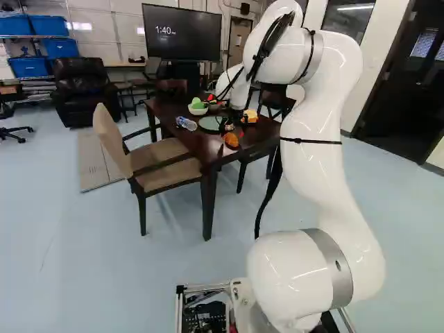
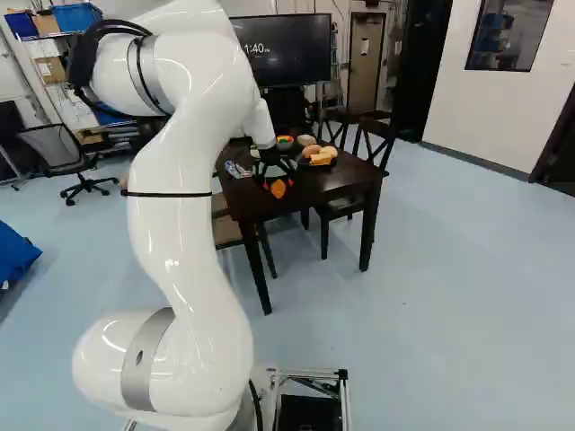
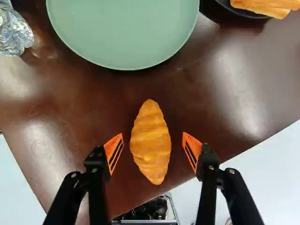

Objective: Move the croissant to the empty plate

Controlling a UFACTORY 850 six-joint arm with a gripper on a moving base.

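My gripper hangs low over the near part of the table in the right base view. Seen from the wrist, the gripper stands open, its orange pads on either side of the croissant with a gap on both sides. The croissant is golden brown and lies on bare dark wood, its long axis running roughly along the gripper's forward direction. Ahead of it is the round pale green plate, with nothing on the part that shows; in the left base view this plate is partly covered by the gripper.
A crinkled shiny item lies beside the plate. Across from it, a black dish holds bread-like pieces. A bowl with something green stands farther back. Chairs surround the dark table, one beige chair at its side.
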